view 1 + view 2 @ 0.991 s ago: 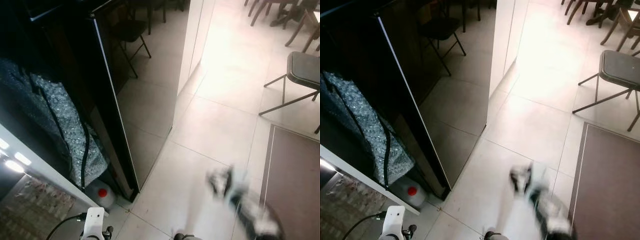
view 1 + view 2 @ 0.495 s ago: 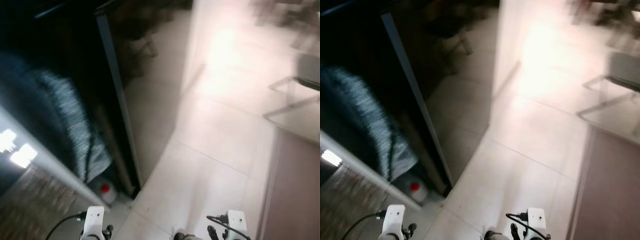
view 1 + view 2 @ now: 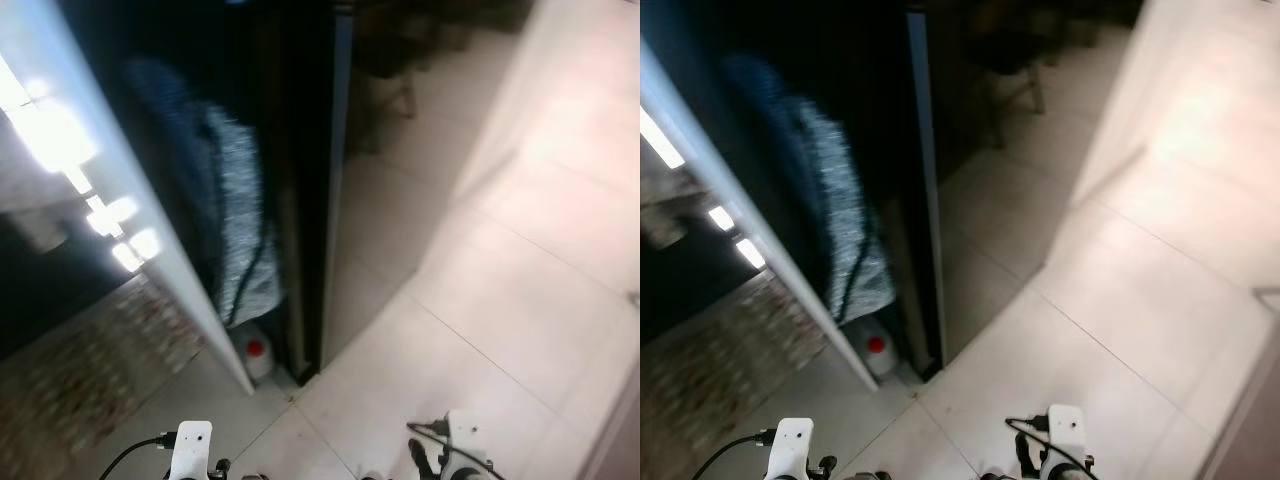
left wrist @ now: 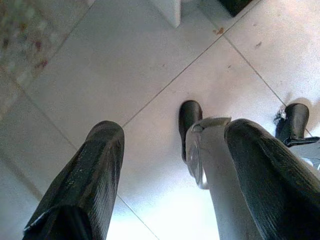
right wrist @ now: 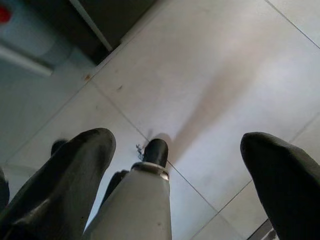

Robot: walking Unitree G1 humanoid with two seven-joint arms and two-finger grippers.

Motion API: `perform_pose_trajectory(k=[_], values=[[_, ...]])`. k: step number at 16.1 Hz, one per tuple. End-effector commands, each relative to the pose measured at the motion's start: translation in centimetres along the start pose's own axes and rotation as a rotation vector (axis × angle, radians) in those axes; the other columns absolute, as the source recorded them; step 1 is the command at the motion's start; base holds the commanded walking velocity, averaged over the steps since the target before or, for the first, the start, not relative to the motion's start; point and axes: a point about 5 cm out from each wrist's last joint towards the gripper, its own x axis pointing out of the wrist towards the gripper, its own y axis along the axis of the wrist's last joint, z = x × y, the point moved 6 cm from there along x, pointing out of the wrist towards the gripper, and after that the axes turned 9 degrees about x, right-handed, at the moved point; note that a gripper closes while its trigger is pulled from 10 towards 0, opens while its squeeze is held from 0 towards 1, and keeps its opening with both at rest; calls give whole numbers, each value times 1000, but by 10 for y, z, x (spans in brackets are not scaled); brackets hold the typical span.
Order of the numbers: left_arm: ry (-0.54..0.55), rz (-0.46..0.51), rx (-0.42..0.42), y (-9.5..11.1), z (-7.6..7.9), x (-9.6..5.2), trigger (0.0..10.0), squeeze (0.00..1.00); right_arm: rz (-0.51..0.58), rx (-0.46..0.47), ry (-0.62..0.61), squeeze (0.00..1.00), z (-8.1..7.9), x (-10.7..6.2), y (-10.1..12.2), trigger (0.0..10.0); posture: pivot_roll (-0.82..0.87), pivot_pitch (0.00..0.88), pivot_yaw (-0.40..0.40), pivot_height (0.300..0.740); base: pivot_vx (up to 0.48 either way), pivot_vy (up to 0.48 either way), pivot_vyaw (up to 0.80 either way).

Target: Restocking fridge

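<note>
Pale floor tiles (image 3: 480, 340) spread under the robot, the head views blurred. At far left a patterned mat (image 3: 80, 380) lay beside a white open door edge (image 3: 150, 250) with bright lights reflected on it. Past that edge, in a dark recess, a grey-blue sparkly bag (image 3: 235, 230) with a black cord hung or leaned, and a white jug with a red cap (image 3: 876, 350) stood on the floor beneath it; its contents could not be told. Next came the fridge's dark glossy side (image 3: 330, 180), mirroring a chair. Both arms hung low: the left gripper (image 4: 170, 170) had its fingers (image 4: 85, 175) spread above the tiles, and the right gripper (image 5: 180, 165) was likewise spread apart, empty.
</note>
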Motion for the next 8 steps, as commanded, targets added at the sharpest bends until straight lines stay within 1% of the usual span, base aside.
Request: perform_pose_trajectory(k=[1, 3, 8], values=[[5, -22, 3, -9, -1, -2, 10000, 0, -34, -1, -5, 0, 2, -3, -14, 10000, -77, 106, -18, 740, 0, 0, 794], [11, -20, -3, -8, -3, -1, 10000, 0, -48, 9, -15, 0, 5, -4, -19, 10000, -69, 89, -23, 740, 0, 0, 797], [35, -11, -29, -2, -11, 0, 10000, 0, -39, 4, 3, 0, -1, -1, -12, 10000, -43, 98, -36, 740, 0, 0, 800]])
